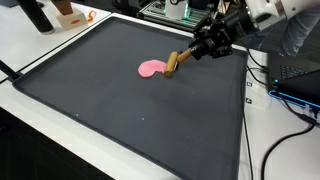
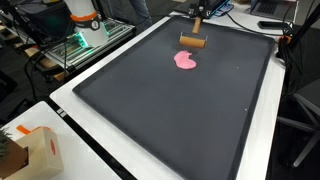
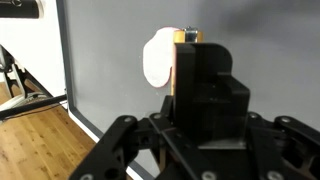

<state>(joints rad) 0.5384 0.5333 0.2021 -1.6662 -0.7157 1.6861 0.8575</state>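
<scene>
My gripper (image 1: 205,46) is shut on a small wooden roller (image 1: 176,62) with a handle, held low over the black mat (image 1: 120,110). The roller's free end is right beside a flat pink blob (image 1: 150,69) on the mat; I cannot tell whether they touch. In an exterior view the roller (image 2: 192,41) hangs under the gripper (image 2: 197,20), just behind the blob (image 2: 186,60). In the wrist view the gripper's own black fingers fill the middle between its links. They hide part of the blob (image 3: 157,58), which looks pale there.
The mat covers most of a white table (image 1: 30,130). A cardboard box (image 2: 28,150) stands at a table corner. Cables and a laptop (image 1: 298,80) lie beside the mat. Bottles and clutter (image 1: 55,15) stand at the far edge. Wooden floor (image 3: 40,140) shows beyond the table.
</scene>
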